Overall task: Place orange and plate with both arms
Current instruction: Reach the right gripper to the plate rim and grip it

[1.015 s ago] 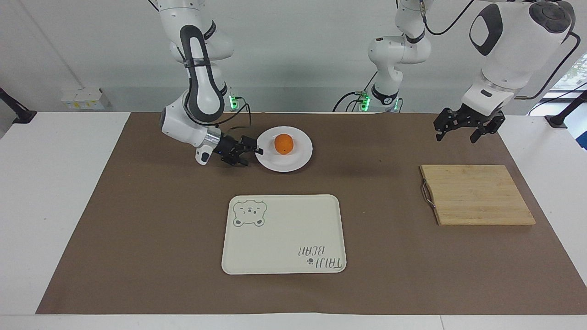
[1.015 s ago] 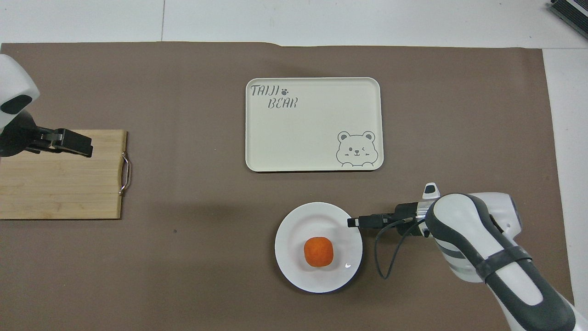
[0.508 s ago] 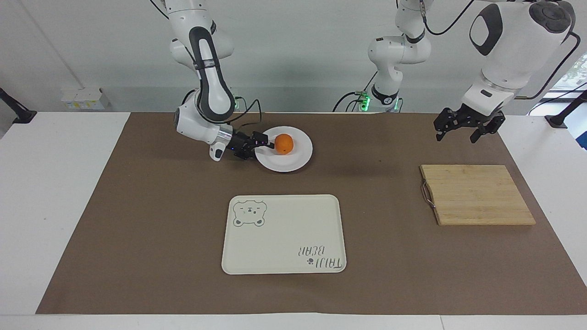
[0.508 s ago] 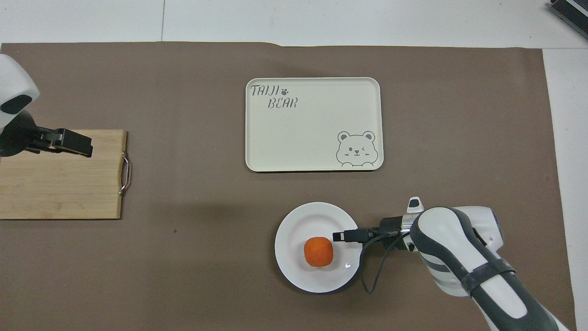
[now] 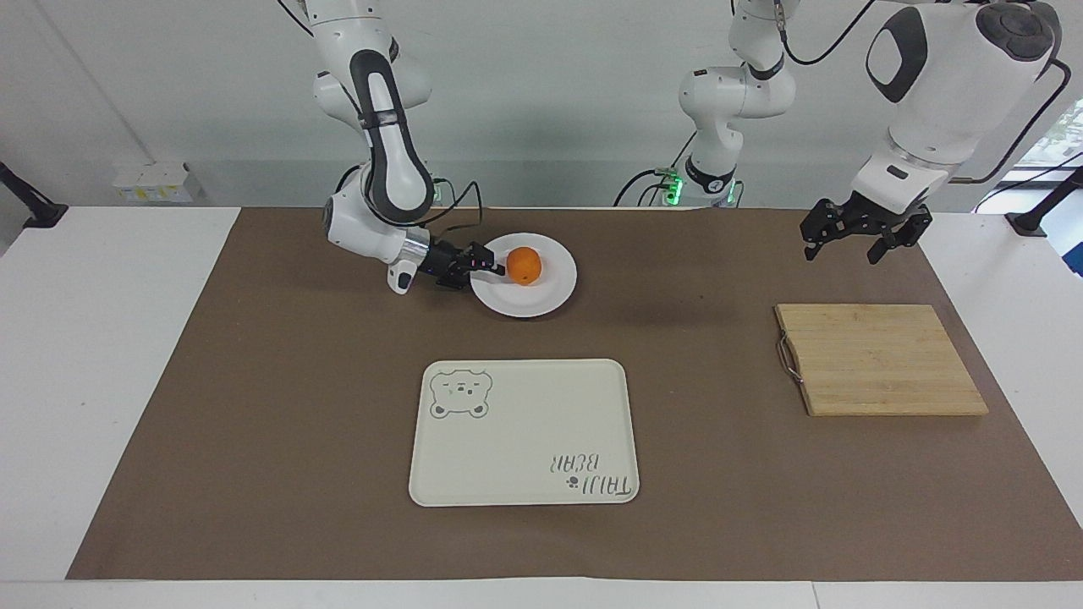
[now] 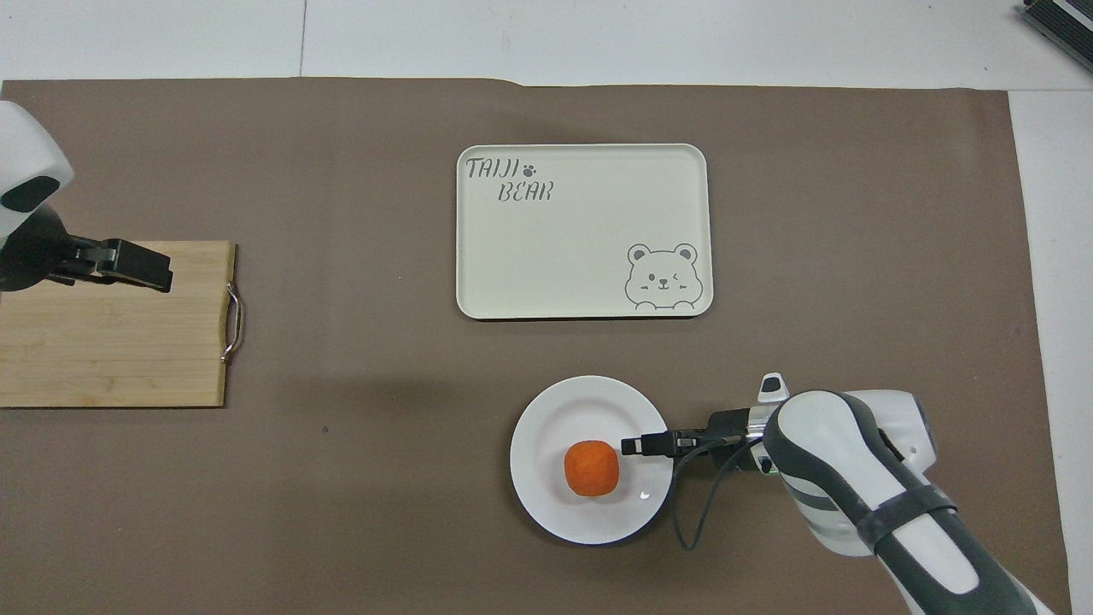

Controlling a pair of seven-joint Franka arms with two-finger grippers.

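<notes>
- Here the right gripper [image 5: 486, 265] [image 6: 636, 445] lies low and nearly level at the plate's edge toward the right arm's end of the table, its fingertips over the rim and pointing at the orange; whether its fingers are spread or closed cannot be made out.
- The fingertips stop just short of the orange [image 5: 524, 265] [image 6: 592, 467], with a small gap between them in the overhead view.
- The orange sits near the middle of the plate [image 5: 554, 292] [image 6: 546, 504], which lies flat on the brown mat [image 5: 254, 406] [image 6: 341, 478] close to the robots.
- Farther from the robots than the plate lies the cream tray [image 5: 525, 423] [image 6: 581, 256] with a bear drawing, well apart from it.
- The left gripper [image 5: 846, 245] [image 6: 162, 278] hangs in the air, waiting over the wooden cutting board, its two fingers spread apart and holding nothing.
- The wooden cutting board [image 5: 880, 359] [image 6: 111, 350] lies toward the left arm's end of the table, its metal handle [image 5: 787, 355] [image 6: 232, 323] on the side facing the tray.
</notes>
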